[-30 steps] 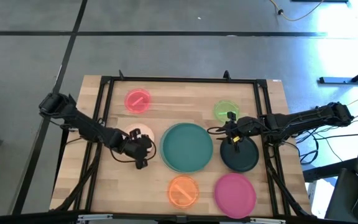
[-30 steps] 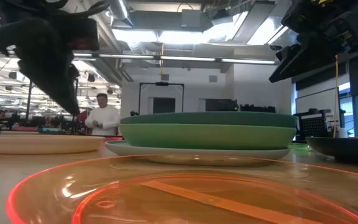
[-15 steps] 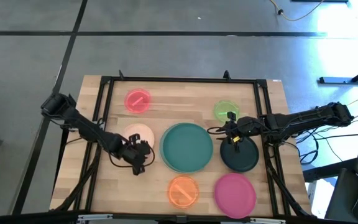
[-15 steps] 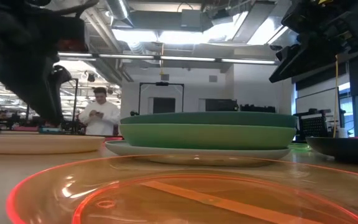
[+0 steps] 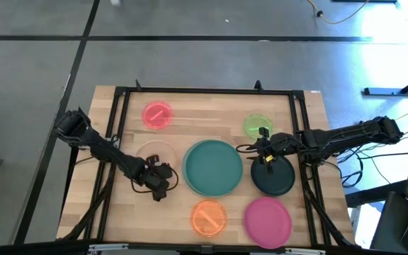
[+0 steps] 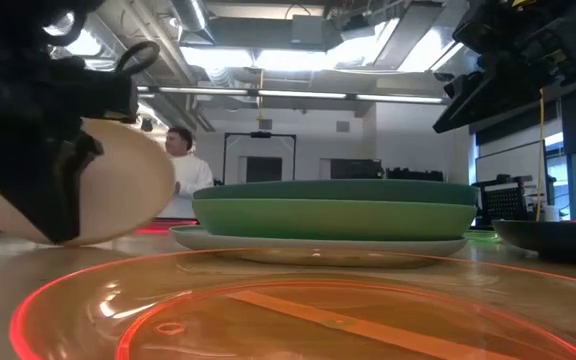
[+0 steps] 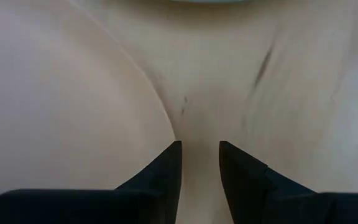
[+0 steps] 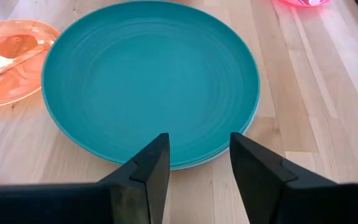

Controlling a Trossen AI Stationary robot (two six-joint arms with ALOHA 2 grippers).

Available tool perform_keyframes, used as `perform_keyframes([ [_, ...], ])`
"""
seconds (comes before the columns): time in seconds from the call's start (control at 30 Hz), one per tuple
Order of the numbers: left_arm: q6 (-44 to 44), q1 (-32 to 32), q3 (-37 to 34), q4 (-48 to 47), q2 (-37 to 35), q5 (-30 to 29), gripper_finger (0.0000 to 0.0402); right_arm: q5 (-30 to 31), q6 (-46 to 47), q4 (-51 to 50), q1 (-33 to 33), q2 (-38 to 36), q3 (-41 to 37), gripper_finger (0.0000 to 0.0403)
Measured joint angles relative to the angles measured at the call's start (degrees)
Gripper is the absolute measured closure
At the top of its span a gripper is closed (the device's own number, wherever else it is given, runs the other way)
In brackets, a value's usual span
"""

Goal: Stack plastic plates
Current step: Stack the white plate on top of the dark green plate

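The peach plate (image 5: 154, 150) stands tipped just left of the big stack, and my left gripper (image 5: 159, 184) is at its near side, part open. In the low view the plate (image 6: 118, 180) slants up behind the gripper (image 6: 38, 170). The stack has the teal plate (image 6: 333, 190) on the green one (image 6: 333, 217) on the pale mint one (image 6: 318, 243). My right gripper (image 5: 263, 157) hangs open over the far-left rim of the blackish-green plate (image 5: 273, 177), touching nothing. Its wrist view looks at the teal plate (image 8: 148, 81). My left gripper touches the peach plate at its near rim (image 7: 169, 127), coming from above and slanting down. The rim runs up to one finger (image 7: 173, 165); the fingers stand apart with only wood between them. The plate is tilted, far side raised, lower edge (image 6: 68, 240) at the table.
Lying flat on the wood are the small pink plate (image 5: 156, 114) far left, lime (image 5: 257, 125) far right, orange (image 5: 209, 217) near the middle, and magenta (image 5: 268, 220) near right. A black frame rail (image 5: 211, 91) borders the table. A person (image 6: 180, 160) stands in the room behind.
My left gripper moved toward the table's near edge and came down low at the peach plate's near rim. The plate, flat on the table a second ago, is now tipped up with its far side raised. The right arm kept still.
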Motion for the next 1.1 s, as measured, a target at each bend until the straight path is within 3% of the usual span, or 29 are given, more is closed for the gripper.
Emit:
perform_keyframes([
  [0.47, -0.9, 1.0, -0.1, -0.8, 0.2, 2.0, 0.0334, 0.0, 0.0, 0.0, 0.0, 0.0, 0.0, 0.0244],
  [0.93, 0.2, 1.0, -0.2, -1.9, -7.7, 2.2, 0.0335, 0.0, 0.0, -0.1, 0.0, 0.0, 0.0, 0.0244],
  [1.1, 0.2, 1.0, -0.2, -0.4, -8.9, 1.9, 0.0312, -0.1, 0.0, -0.4, 0.0, 0.0, 0.0, 0.0244],
])
